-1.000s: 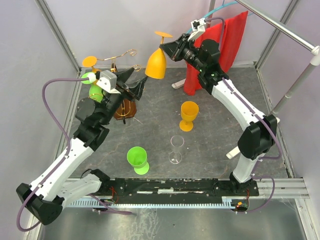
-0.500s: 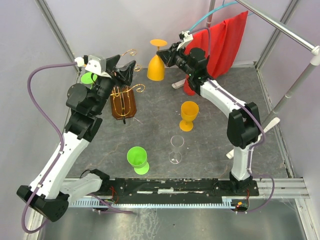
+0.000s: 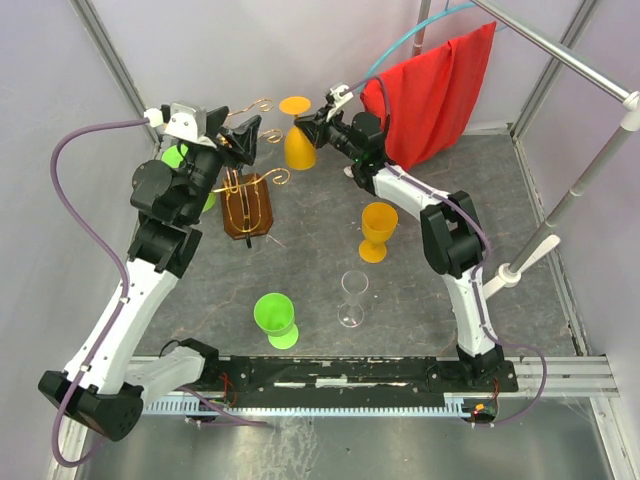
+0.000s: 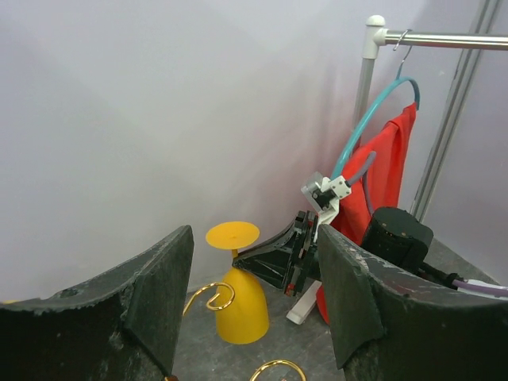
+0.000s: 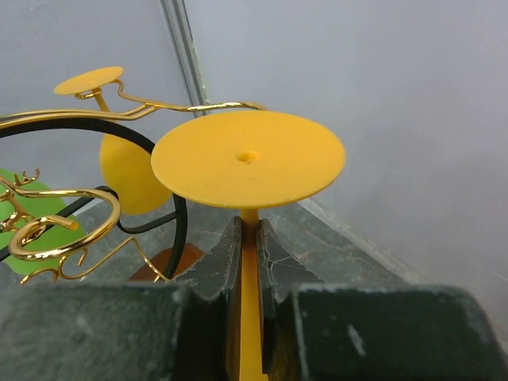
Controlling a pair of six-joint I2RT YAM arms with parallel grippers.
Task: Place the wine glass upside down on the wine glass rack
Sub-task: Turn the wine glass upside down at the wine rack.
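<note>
I've got the right jaws clamped on the upside-down wine glass point(image 3: 298, 148) by the rack point(image 3: 248, 210), left jaws gaping empty

The space is enclosed by pale lilac-white walls point(image 3: 230, 50), joined at the corners by grey metal posts point(image 3: 108, 55). A dark grey speckled floor point(image 3: 310, 250) is seen. A red cloth point(image 3: 440, 90) is hung from a silver rail point(image 3: 560, 53).

A robot test cell in a lab: plain pale wall panels point(image 3: 200, 50) and aluminium posts point(image 3: 110, 60) rise just beyond the jaws, boxing in a grey table point(image 3: 320, 205). Well back from the jaws, the arms point(image 3: 130, 300) are bolted to a black rail point(image 3: 350, 372).
</note>
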